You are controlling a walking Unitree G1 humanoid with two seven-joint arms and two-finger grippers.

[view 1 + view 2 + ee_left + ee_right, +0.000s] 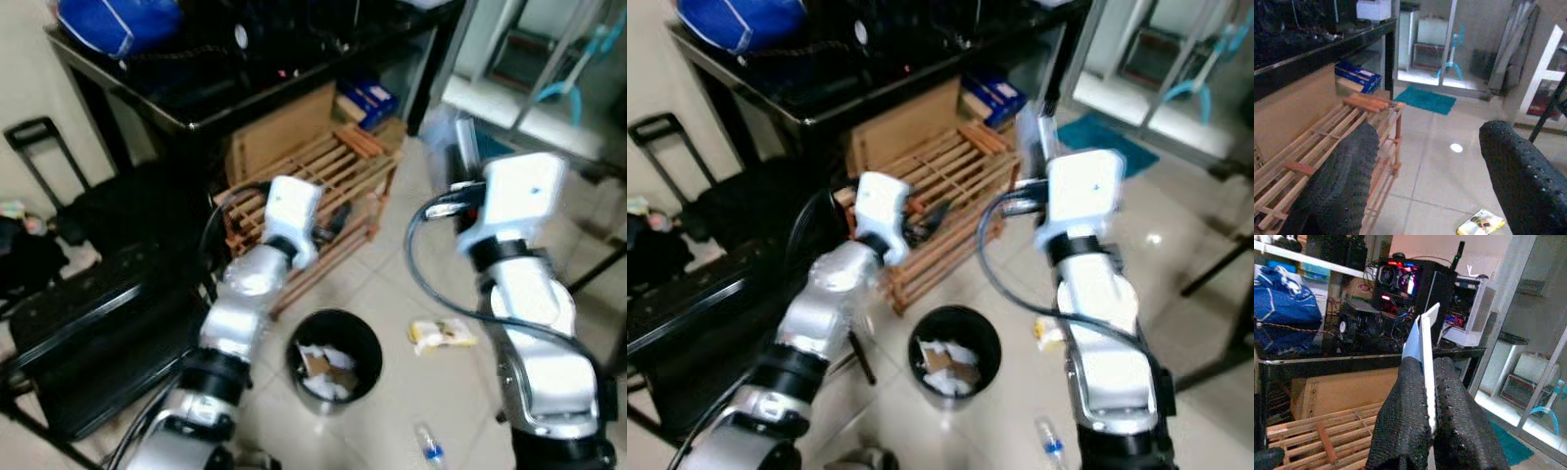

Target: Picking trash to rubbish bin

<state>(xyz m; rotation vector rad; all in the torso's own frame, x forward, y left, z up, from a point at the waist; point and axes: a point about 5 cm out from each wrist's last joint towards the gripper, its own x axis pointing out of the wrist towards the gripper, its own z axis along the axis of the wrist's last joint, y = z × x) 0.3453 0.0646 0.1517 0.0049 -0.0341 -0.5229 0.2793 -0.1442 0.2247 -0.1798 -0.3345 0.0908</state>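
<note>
A tiled floor (392, 294) runs under a dark table (196, 108), with a wooden slatted rack (333, 186) leaning below it and a black rubbish bin (333, 360), already holding scraps, near the robot's feet.

The left end effector (1425, 181) hovers by the rack, fingers spread wide and holding nothing. The right end effector (1430, 396) is raised at the right, fingers pressed together on a thin white flat piece of trash (1422, 340).

To finish well, I would bring that piece directly above the bin's mouth before letting go.

A yellow wrapper (441, 335) and a small bottle (428, 446) lie on the floor right of the bin.
</note>
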